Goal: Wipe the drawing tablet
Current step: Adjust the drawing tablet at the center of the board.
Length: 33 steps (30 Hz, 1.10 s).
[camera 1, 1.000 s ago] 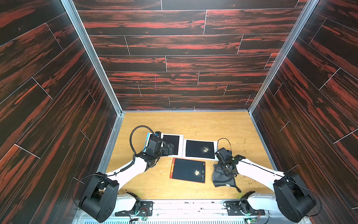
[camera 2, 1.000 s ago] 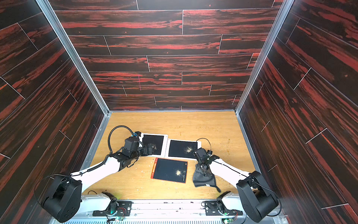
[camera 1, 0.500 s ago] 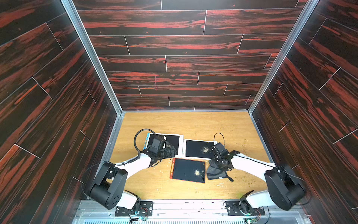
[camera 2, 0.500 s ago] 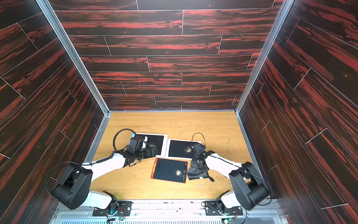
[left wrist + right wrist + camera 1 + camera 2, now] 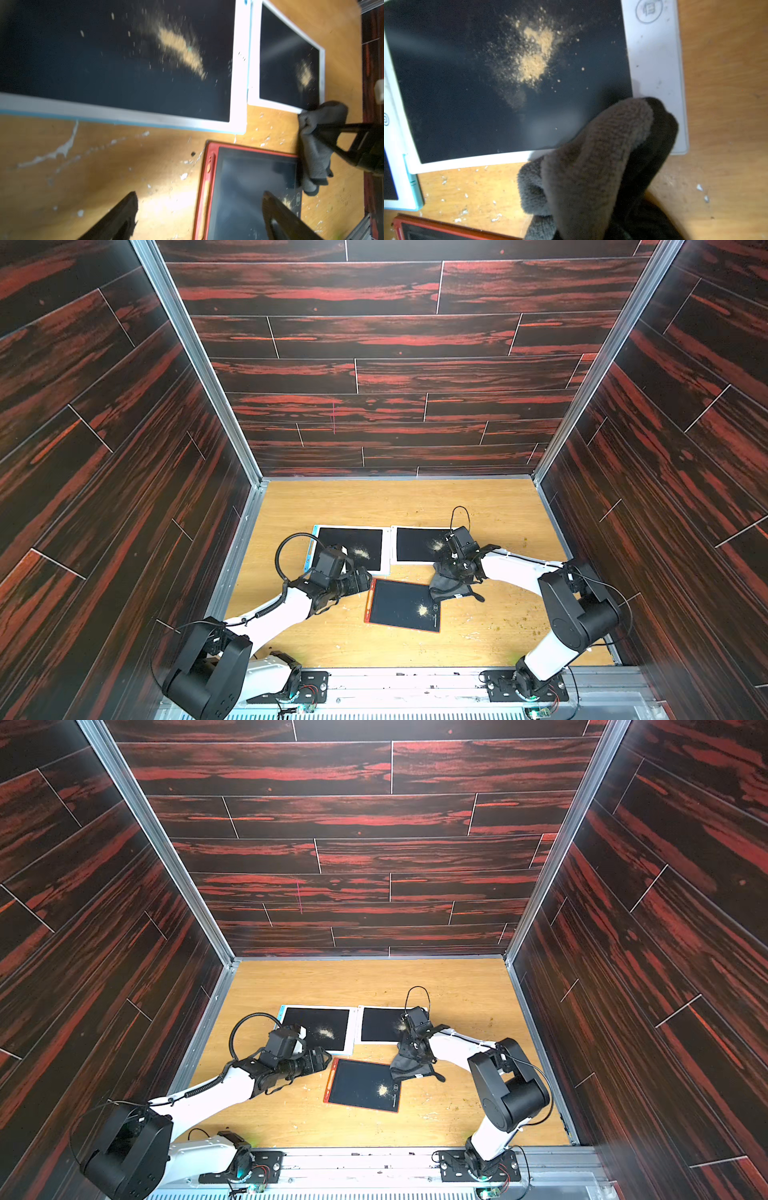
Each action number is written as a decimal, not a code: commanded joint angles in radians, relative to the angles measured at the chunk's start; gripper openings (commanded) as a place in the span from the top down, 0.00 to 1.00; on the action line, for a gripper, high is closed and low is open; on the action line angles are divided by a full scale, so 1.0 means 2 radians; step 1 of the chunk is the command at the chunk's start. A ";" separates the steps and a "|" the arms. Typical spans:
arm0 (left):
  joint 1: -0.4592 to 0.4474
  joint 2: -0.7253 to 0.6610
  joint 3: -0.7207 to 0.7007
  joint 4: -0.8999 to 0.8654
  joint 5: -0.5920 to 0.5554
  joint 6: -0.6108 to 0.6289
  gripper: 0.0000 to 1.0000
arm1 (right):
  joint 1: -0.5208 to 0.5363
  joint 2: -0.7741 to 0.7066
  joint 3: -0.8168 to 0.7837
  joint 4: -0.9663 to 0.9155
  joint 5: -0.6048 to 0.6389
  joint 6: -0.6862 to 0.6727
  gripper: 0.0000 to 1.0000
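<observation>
Cloth point(image 5: 591, 166) sits clenched in my right gripper point(image 5: 454, 572) over the far white drawing tablet's point(image 5: 446, 93) near right corner; left gripper point(image 5: 200, 195) hangs released. A nearward sweep could scatter powder point(image 5: 533, 60) onto the red-framed tablet point(image 5: 395, 601).

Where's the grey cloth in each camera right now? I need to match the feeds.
Top view: grey cloth by the far right corner of the red tablet.
Top view: same spot, beside the red tablet.
Left wrist: against the red tablet's corner.
Right wrist: close up, covering a corner of the plain white tablet.
Shared landmark: the red tablet, in all four views.
</observation>
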 commanded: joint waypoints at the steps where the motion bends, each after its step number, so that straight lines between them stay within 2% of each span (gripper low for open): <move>1: -0.015 0.002 0.000 -0.011 0.001 -0.012 0.06 | -0.002 -0.027 -0.016 -0.039 0.007 -0.023 1.00; 8: -0.074 0.042 0.016 -0.013 -0.025 -0.035 0.06 | -0.002 -0.215 -0.049 -0.082 0.016 -0.041 1.00; 13: -0.118 0.087 0.044 -0.017 -0.038 -0.056 0.07 | -0.002 -0.296 -0.042 -0.122 0.033 -0.046 1.00; 19: -0.154 0.138 0.076 0.020 -0.039 -0.105 0.06 | -0.009 -0.334 -0.039 -0.126 0.013 -0.044 1.00; 27: -0.170 0.196 0.115 0.054 -0.069 -0.153 0.06 | -0.024 -0.359 -0.044 -0.135 -0.009 -0.061 1.00; 30: -0.174 0.195 0.137 0.017 -0.086 -0.135 0.10 | -0.033 -0.372 -0.047 -0.142 -0.017 -0.067 1.00; 33: -0.195 0.174 0.163 -0.069 -0.132 -0.093 0.14 | -0.036 -0.386 -0.051 -0.149 -0.022 -0.071 1.00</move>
